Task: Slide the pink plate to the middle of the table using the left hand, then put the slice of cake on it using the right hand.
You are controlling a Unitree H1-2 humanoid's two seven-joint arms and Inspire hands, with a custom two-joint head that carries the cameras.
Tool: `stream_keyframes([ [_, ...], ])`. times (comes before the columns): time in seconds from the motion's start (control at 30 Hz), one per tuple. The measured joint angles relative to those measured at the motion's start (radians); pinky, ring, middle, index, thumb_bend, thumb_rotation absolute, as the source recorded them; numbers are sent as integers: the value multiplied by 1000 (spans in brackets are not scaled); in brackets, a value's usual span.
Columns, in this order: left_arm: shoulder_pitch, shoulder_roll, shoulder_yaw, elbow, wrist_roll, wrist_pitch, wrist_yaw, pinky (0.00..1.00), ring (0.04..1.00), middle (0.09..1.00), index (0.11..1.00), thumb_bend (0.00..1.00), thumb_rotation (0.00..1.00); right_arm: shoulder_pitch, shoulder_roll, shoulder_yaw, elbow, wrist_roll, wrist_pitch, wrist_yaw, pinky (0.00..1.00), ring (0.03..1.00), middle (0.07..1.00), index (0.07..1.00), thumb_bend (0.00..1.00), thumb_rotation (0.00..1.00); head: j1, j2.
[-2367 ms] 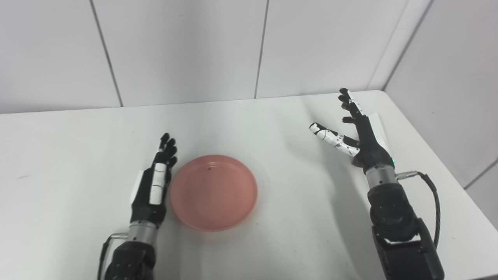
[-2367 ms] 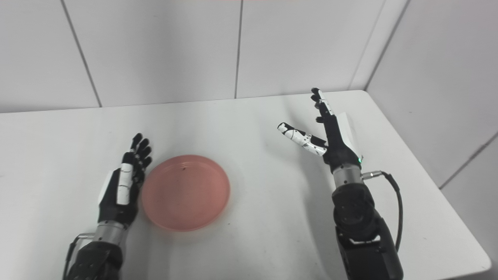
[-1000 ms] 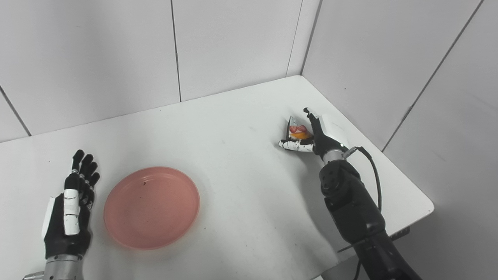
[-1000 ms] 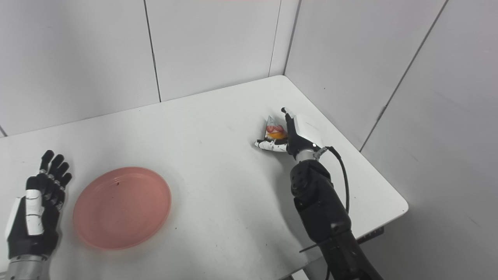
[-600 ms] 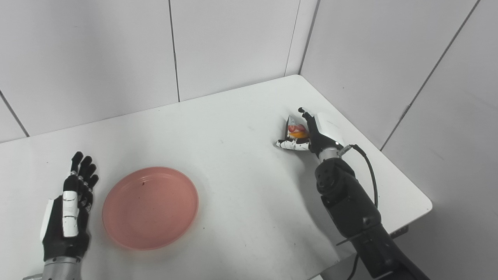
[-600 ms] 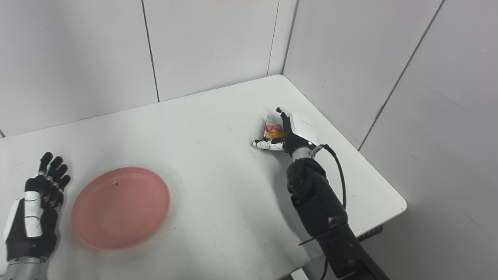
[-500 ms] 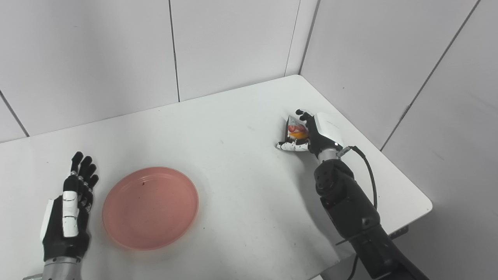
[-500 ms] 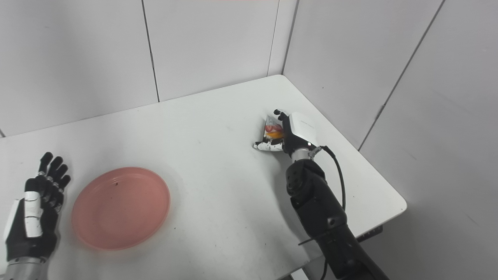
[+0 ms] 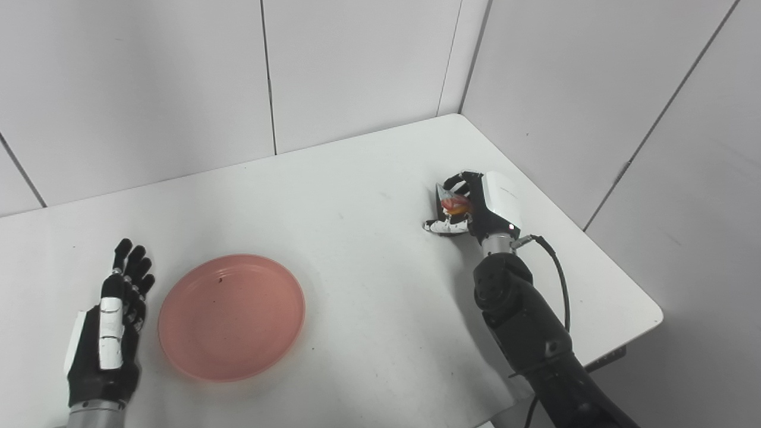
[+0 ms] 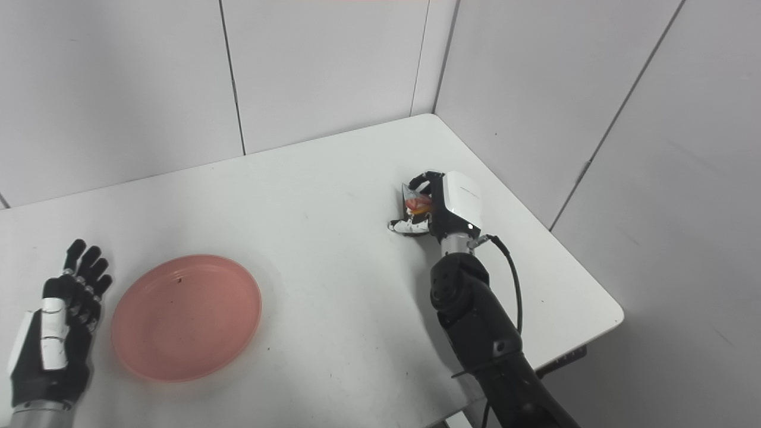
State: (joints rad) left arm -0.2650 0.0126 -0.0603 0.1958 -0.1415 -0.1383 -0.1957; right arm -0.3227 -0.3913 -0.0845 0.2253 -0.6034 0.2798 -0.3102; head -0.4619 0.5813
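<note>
A pink plate (image 9: 232,317) lies on the white table (image 9: 357,249) at the lower left of the view, empty. My left hand (image 9: 107,342) is upright and open just left of the plate, a small gap from its rim. A slice of cake (image 9: 450,203) with red and orange topping sits near the table's far right side. My right hand (image 9: 478,205) is shut on the cake, fingers curled over its top and thumb below; it also shows in the right eye view (image 10: 443,205). I cannot tell whether the cake is off the table.
White walls meet in a corner behind the table's far right end. The table's right edge (image 9: 594,261) runs close beside my right arm (image 9: 529,327), and its front right corner (image 9: 657,309) lies past the elbow.
The camera turned right since the earliest frames. In the last second my right hand's fingers have curled from straight to closed over the cake slice. The left hand and plate have stayed put.
</note>
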Motion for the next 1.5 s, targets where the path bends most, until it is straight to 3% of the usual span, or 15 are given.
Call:
stream_keyframes([
  [0.03,4,-2,-2,-5,1,0,0,1000,1000,1000,1000,692,1000,4,-1,0,-6,0,0,0,326,397,435,526,523,0,0,0],
  [0.07,6,-4,-4,-8,6,1,2,1000,1000,1000,1000,701,1000,8,-4,0,-13,0,0,0,324,399,440,524,524,0,55,9],
  [0.1,8,-8,-5,-9,7,1,4,1000,1000,1000,1000,705,1000,13,-7,0,-23,0,0,0,324,400,443,523,525,0,55,9],
  [0.13,9,-14,-6,-11,11,1,10,1000,1000,1000,1000,722,1000,18,-12,0,-36,1,-1,2,334,412,447,524,525,0,110,15],
  [0.2,14,-29,-8,-18,31,5,30,1000,1000,1000,1000,728,1000,29,-22,0,-89,13,-2,15,378,449,457,517,526,0,153,20],
  [0.43,31,-98,-33,-28,98,38,92,1000,1000,1000,1000,666,1000,30,-20,18,-324,39,8,123,388,455,453,520,526,0,296,35],
  [0.6,27,-124,-40,-11,121,27,114,1000,1000,1000,1000,688,1000,37,-15,55,-390,64,1,191,379,447,451,526,524,0,364,43],
  [0.9,10,-160,-50,28,163,-10,156,1000,1000,1000,1000,714,1000,58,15,143,-487,101,-75,272,299,372,427,532,522,0,401,48],
  [1.07,7,-165,-59,35,165,-14,157,1000,1000,1000,1000,723,1000,56,52,197,-534,82,-75,326,355,420,437,534,522,0,410,54],
  [1.17,6,-165,-64,37,182,-20,161,1000,1000,1000,1000,713,1000,51,80,231,-563,71,-72,375,336,399,431,534,520,0,414,54],
  [1.4,4,-169,-69,42,184,-37,176,1000,1000,1000,1000,718,1000,8,141,306,-538,42,-78,420,321,387,425,533,520,0,427,55],
  [1.5,0,-172,-69,49,184,-42,181,1000,1000,1000,1000,716,1000,10,150,337,-476,39,-120,421,315,381,426,532,520,0,431,57],
])
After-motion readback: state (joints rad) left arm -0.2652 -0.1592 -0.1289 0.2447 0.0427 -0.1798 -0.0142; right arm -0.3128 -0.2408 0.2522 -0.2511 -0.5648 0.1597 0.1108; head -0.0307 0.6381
